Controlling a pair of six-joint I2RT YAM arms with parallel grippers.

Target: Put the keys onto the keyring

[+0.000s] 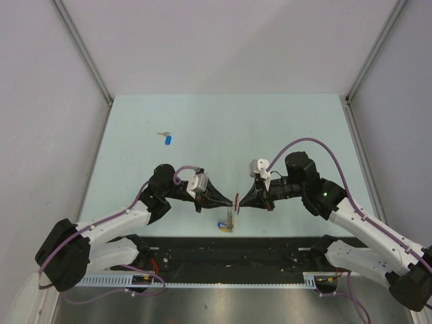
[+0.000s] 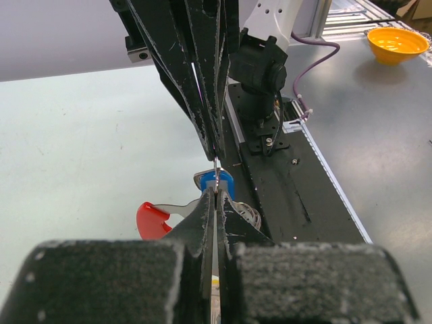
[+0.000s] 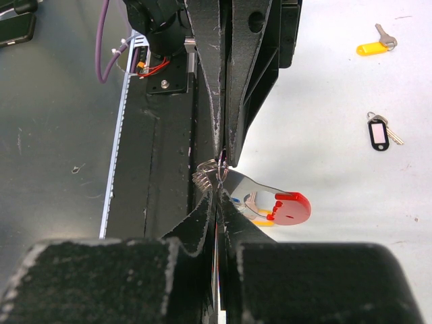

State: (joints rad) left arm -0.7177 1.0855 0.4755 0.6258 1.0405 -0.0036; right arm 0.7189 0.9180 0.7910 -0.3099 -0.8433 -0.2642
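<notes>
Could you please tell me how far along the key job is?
Done: some keys already seem to hang from the keyring. In hand: the left gripper and right gripper are both shut on the keyring. Left: a yellow key lies loose on the table.

Nothing readable is showing in any of the views. The black-rimmed tag (image 3: 379,133) is lying with its pale window facing up (too small to tell whether anything is written there), and the yellow-tagged key (image 3: 373,47) is showing only a plain face.
</notes>
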